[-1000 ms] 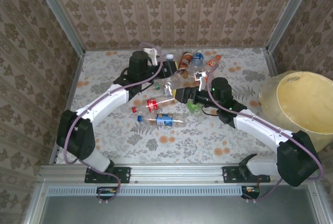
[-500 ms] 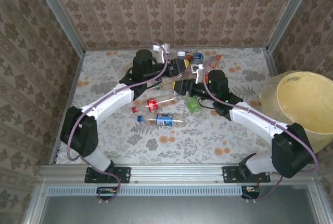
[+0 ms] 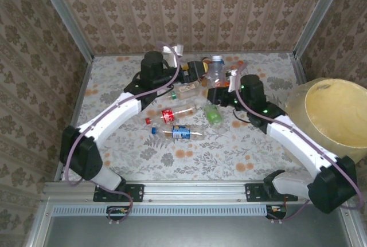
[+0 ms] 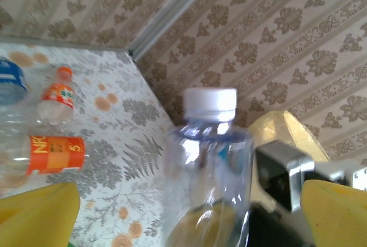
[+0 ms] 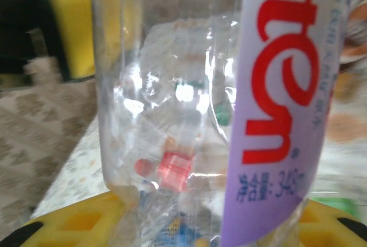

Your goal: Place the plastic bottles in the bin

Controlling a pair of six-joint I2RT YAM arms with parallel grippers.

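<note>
Clear plastic bottle with a white cap [image 4: 207, 161] stands up between the left gripper's [image 4: 189, 212] wide-open yellow fingers without touching them, while the right gripper [image 3: 221, 94] seems, in a blurry view, to pinch its bottom, well apart from the big round pale-yellow bin [image 3: 296, 108].

Base of white-capped bottle [image 4: 207, 161] off-frame

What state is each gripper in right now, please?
Left gripper: open, its pads apart on either side of the white-capped bottle.
Right gripper: closed, apparently holding that bottle.
</note>
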